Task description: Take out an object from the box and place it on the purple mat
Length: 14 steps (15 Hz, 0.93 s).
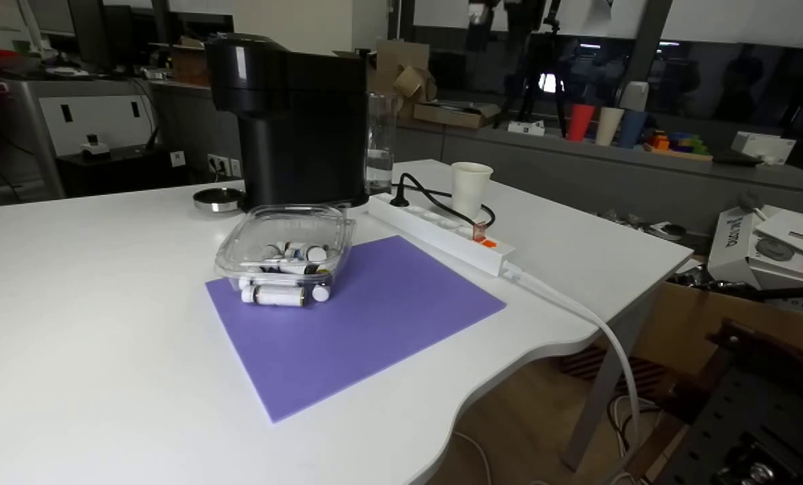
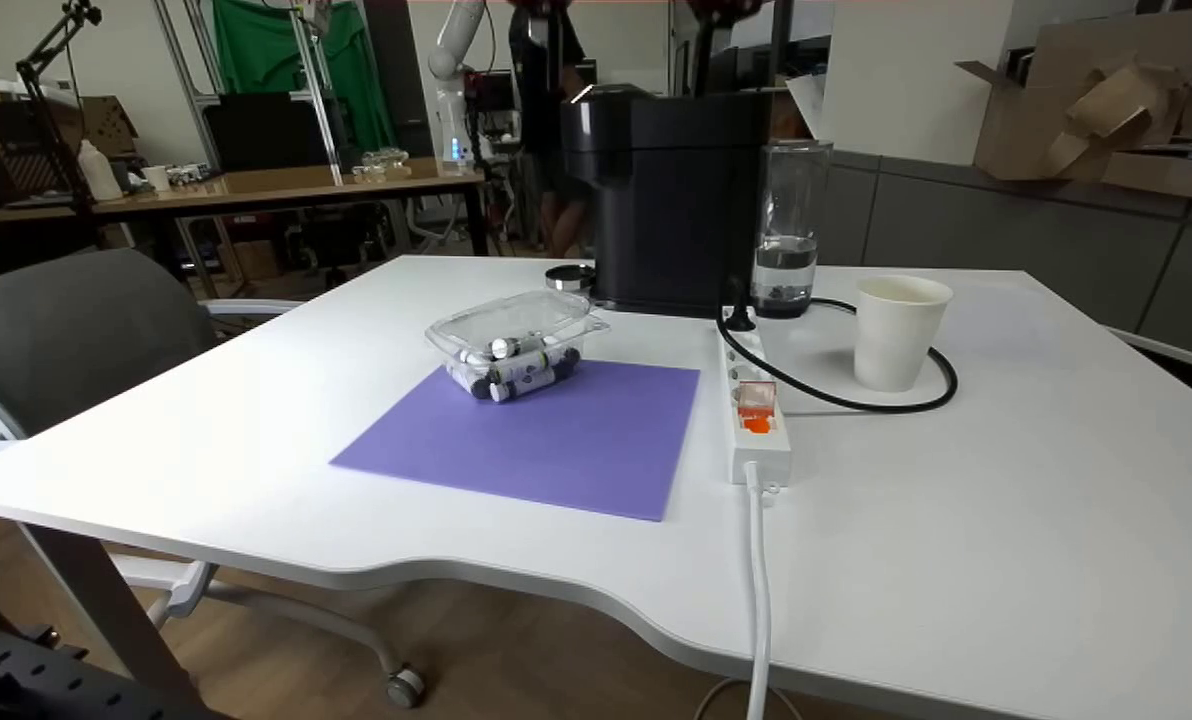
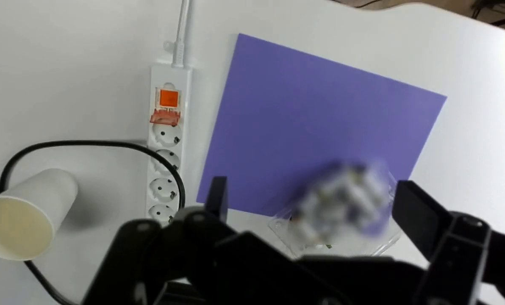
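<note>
Evidently the whole job lies ahead: my pincer [image 3: 311, 192] stands with fingers wide apart, clamped on nothing. Below it, the small white tubes [image 2: 521, 365] all seem to lie in the clear box [image 1: 277, 277]; I can't tell whether its top is covered. The box sits partly on the purple mat [image 3: 307, 114], whose bare stretch bears no tube. Picking and placing remain.

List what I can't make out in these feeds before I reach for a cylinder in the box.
Cut off: the gripper, upper part beyond the top edge in an exterior view.
Blurred: the white cylinders in the wrist view; they overlap, so no sure count.
Too small: any lettering on them, in both exterior views.
Hidden: the clear box, lower edge behind the gripper in the wrist view.
</note>
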Each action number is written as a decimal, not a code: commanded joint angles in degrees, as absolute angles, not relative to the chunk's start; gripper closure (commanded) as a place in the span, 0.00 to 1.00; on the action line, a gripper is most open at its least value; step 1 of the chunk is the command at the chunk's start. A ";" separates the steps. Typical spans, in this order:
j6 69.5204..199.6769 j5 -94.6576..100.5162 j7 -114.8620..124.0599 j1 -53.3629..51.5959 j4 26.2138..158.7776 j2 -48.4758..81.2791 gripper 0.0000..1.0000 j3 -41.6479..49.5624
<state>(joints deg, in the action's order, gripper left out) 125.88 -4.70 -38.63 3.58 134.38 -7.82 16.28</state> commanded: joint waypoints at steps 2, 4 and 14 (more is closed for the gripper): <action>136.87 -12.18 -39.95 3.27 133.78 3.65 0.00 11.24; 139.51 -16.20 -40.46 4.03 132.02 8.82 0.00 8.30; 148.15 -17.72 -38.49 9.44 127.83 20.08 0.00 -0.97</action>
<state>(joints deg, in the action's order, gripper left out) 148.05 -19.01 -39.44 7.49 127.81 20.15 0.95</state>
